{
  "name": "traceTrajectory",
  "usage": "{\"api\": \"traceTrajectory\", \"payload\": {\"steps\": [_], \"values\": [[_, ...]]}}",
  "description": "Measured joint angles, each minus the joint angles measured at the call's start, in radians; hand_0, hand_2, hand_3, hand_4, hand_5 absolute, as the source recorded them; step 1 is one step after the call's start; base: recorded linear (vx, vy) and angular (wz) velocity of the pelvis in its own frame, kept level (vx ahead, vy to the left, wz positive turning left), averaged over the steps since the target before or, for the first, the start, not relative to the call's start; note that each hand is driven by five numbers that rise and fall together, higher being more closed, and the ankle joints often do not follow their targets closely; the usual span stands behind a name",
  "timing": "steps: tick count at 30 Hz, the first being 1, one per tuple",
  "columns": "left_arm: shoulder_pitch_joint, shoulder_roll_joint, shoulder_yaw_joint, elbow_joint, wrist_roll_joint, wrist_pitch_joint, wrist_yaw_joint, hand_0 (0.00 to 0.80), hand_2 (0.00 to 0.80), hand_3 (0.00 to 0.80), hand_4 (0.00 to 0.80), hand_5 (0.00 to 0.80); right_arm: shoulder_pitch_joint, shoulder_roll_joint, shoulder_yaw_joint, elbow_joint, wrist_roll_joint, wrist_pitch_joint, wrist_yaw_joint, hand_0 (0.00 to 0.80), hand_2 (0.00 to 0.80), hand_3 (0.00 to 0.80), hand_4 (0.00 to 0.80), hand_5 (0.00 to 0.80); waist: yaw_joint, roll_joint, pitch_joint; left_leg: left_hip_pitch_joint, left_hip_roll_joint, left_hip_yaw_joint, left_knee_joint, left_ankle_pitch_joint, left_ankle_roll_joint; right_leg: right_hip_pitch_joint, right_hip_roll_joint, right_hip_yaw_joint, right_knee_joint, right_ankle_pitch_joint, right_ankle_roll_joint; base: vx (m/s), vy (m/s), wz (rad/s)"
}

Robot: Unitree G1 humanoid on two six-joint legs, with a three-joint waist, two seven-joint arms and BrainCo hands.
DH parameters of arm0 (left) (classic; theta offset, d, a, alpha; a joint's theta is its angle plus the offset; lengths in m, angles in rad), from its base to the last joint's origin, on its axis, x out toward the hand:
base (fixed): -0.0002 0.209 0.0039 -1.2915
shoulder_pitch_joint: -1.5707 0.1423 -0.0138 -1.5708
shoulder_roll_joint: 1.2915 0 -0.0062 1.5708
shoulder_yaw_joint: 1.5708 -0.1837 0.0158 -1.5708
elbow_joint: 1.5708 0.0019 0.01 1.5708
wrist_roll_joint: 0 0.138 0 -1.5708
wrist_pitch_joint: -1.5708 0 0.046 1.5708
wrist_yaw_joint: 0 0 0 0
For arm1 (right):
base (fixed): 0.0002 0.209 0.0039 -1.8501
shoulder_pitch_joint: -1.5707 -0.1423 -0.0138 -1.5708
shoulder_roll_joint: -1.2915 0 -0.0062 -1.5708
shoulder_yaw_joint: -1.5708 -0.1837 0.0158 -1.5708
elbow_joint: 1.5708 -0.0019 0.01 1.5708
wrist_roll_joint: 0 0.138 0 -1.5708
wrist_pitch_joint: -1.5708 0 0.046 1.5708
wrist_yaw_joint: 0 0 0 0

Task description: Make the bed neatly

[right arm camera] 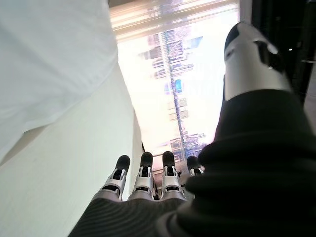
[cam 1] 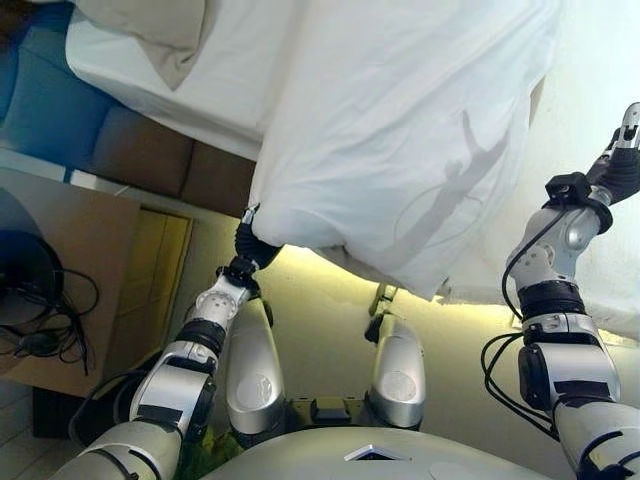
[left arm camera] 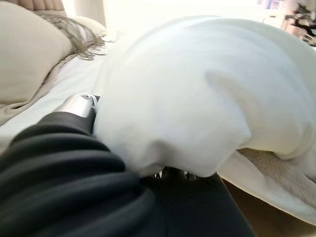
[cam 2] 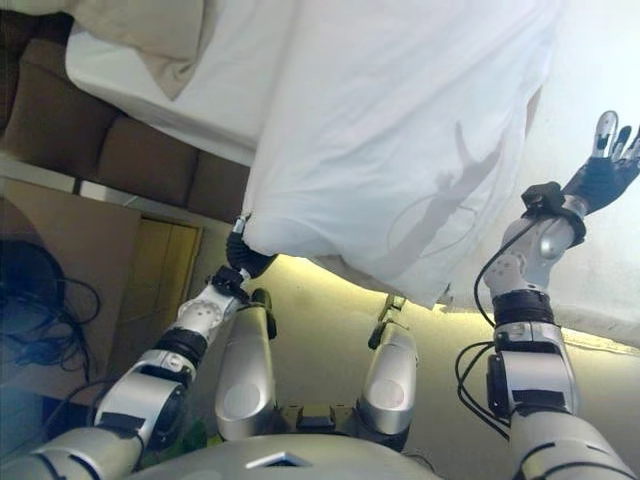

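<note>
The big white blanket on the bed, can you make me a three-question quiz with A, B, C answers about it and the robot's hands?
1. Where is the robot's left hand?
A. at the lower edge of the soft white duvet
B. on the beige pillow
C. on the floor

2. What colour is the duvet?
A. blue
B. white
C. green

3. How is the robot's right hand?
A. curled round the duvet
B. holding a pillow
C. open, fingers straight, holding nothing

Answers:
1. A, its wrist meets the bunched cloth edge, which covers its fingers in the left wrist view.
2. B, the cloth is plain white in every view.
3. C, the right wrist view shows straight fingers with no cloth in them.
</note>
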Motion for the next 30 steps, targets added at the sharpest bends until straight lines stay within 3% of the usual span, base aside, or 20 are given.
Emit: {"api": "traceTrajectory", "payload": {"steps": [8, 16, 17, 18, 19, 27, 30], "values": [[0.191, -0.098, 0.075, 0.047, 0.072, 0.059, -0.001, 0.800, 0.800, 0.800, 0.800, 0.800, 0.128, 0.005, -0.019, -0.043, -0.138, 0.026, -0.007, 0.000, 0.000, 0.000, 0.000, 0.000, 0.046, 0.018, -0.174, 0.192, 0.003, 0.008, -0.159, 0.015, -0.025, 0.171, 0.020, -0.025, -0.097, -0.010, 0.003, 0.212, 0.053, 0.06], [0.274, -0.106, 0.127, 0.132, 0.154, 0.105, -0.001, 0.800, 0.800, 0.800, 0.800, 0.800, 0.197, 0.005, -0.053, -0.029, -0.159, 0.061, 0.014, 0.000, 0.000, 0.000, 0.000, 0.000, 0.067, 0.019, -0.282, 0.313, 0.001, 0.031, -0.259, 0.028, -0.035, 0.272, 0.026, -0.034, -0.154, -0.010, 0.004, 0.101, 0.066, -0.01], [0.278, -0.107, 0.130, 0.142, 0.158, 0.111, -0.001, 0.753, 0.753, 0.753, 0.753, 0.753, 0.206, 0.005, -0.053, -0.021, -0.165, 0.061, 0.022, 0.000, 0.000, 0.000, 0.000, 0.000, 0.072, 0.019, -0.290, 0.320, 0.002, 0.029, -0.266, 0.029, -0.036, 0.283, 0.029, -0.042, -0.159, -0.010, 0.004, 0.028, 0.034, 0.14], [0.283, -0.107, 0.134, 0.149, 0.173, 0.117, -0.001, 0.483, 0.483, 0.483, 0.483, 0.483, 0.212, 0.006, -0.053, -0.015, -0.168, 0.061, 0.028, 0.000, 0.000, 0.000, 0.000, 0.000, 0.074, 0.019, -0.304, 0.318, 0.002, 0.027, -0.270, 0.030, -0.037, 0.286, 0.030, -0.051, -0.164, -0.010, 0.004, 0.013, 0.020, 0.10], [0.291, -0.107, 0.144, 0.157, 0.186, 0.122, 0.000, 0.000, 0.000, 0.000, 0.000, 0.000, 0.214, 0.006, -0.053, -0.014, -0.170, 0.061, 0.034, 0.000, 0.000, 0.000, 0.000, 0.000, 0.076, 0.018, -0.317, 0.320, 0.002, 0.027, -0.276, 0.032, -0.038, 0.287, 0.030, -0.051, -0.169, -0.010, 0.004, 0.002, 0.013, 0.07], [0.385, -0.045, 0.253, 0.204, 0.191, 0.115, -0.004, 0.000, 0.000, 0.000, 0.000, 0.000, 0.218, 0.000, -0.064, 0.007, -0.170, 0.063, 0.085, 0.000, 0.000, 0.000, 0.000, 0.000, 0.098, 0.018, -0.361, 0.350, 0.000, 0.028, -0.350, 0.086, -0.046, 0.311, 0.035, -0.073, -0.192, -0.011, 0.005, -0.001, 0.003, 0.10], [0.430, 0.021, 0.308, 0.207, 0.170, 0.082, -0.007, 0.000, 0.000, 0.000, 0.000, 0.000, 0.218, -0.002, -0.071, 0.012, -0.154, 0.081, 0.098, 0.000, 0.000, 0.000, 0.000, 0.000, 0.113, 0.001, -0.377, 0.347, -0.001, 0.028, -0.368, 0.103, -0.051, 0.311, 0.034, -0.073, -0.193, -0.031, 0.031, 0.004, -0.013, 0.07]]}}
